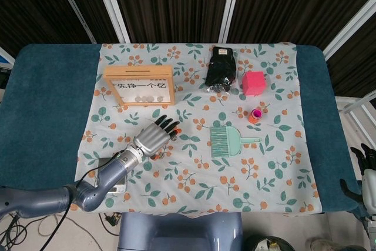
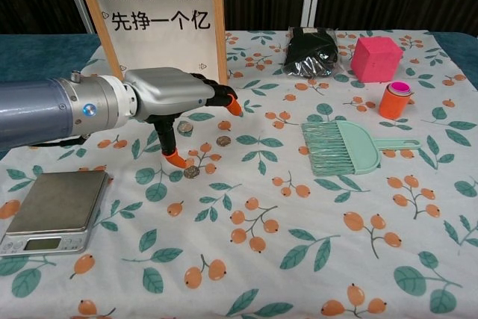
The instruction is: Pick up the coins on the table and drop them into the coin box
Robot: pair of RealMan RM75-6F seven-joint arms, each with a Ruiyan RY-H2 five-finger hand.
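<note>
The wooden coin box (image 1: 139,86) with a white panel stands upright at the back left, also in the chest view (image 2: 157,20). Three coins lie on the floral cloth in front of it: one (image 2: 184,127) just behind the thumb, one (image 2: 223,140) to its right, one (image 2: 192,172) nearer me. My left hand (image 2: 175,98) hovers over them with fingers spread and nothing held; its orange thumb tip (image 2: 175,158) points down close to the nearest coin. From above the left hand (image 1: 154,136) hides some coins. My right hand (image 1: 367,166) hangs off the table's right edge, fingers apart, holding nothing.
A small scale (image 2: 56,203) sits at the front left. A green brush (image 2: 343,147) lies right of the coins. A black pouch (image 2: 312,51), a pink cube (image 2: 376,58) and an orange-pink cylinder (image 2: 396,98) stand at the back right.
</note>
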